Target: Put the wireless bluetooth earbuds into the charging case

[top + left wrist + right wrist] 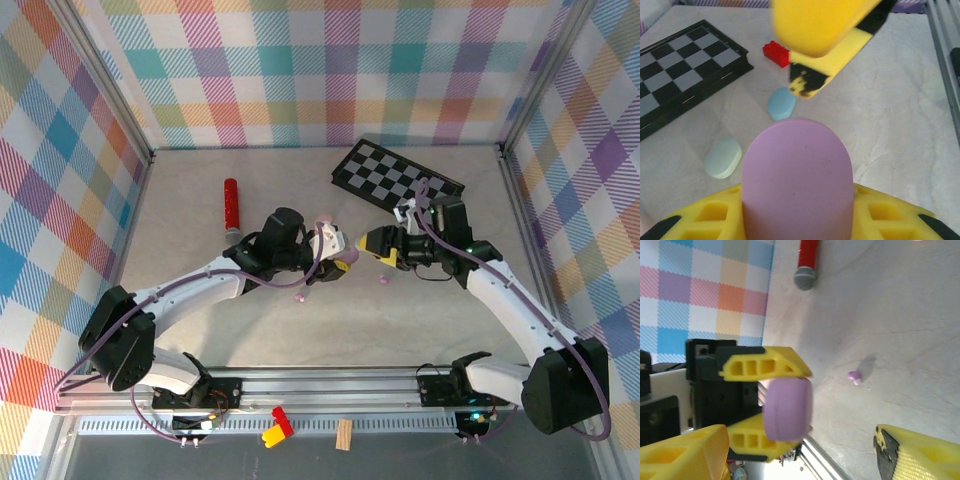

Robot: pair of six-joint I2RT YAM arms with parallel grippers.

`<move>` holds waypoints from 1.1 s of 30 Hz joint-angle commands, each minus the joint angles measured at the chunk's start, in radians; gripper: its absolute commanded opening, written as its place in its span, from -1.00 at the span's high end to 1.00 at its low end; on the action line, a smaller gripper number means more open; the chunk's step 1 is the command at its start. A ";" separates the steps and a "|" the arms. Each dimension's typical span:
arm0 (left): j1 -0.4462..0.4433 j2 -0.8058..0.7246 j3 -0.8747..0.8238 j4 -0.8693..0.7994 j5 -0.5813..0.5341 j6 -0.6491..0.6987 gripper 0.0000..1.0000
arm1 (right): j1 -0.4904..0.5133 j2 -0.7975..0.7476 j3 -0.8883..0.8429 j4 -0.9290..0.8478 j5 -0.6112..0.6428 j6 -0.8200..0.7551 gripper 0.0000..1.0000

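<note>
The left gripper (pixel 338 255) is clamped on a purple charging case (pixel 787 407), seemingly steadying it for the right gripper (pixel 374 246), whose jaws stand wide and empty. A purple earbud (pixel 855 376) lies loose nearby.

The left arm (pixel 190 290) and right arm (pixel 510 300) are alike: white tubular links joined by bulky black motor housings, with a thin purple cable (pixel 300 284) trailing along each. The left end effector (pixel 338 252) and right end effector (pixel 368 245) each have a black body and yellow fingers (pixel 765 368) with square lattice cut-outs and black-patched tips.
</note>
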 commanded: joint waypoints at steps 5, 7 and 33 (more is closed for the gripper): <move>-0.020 -0.038 0.003 -0.018 0.038 0.059 0.31 | 0.049 0.063 0.044 0.037 -0.047 0.002 -0.35; -0.020 -0.038 0.003 -0.013 0.028 0.057 0.31 | 0.053 0.080 0.050 0.015 -0.058 -0.012 -0.20; -0.023 -0.015 0.002 0.022 -0.044 0.026 0.25 | 0.078 0.106 0.079 -0.036 -0.042 -0.017 0.54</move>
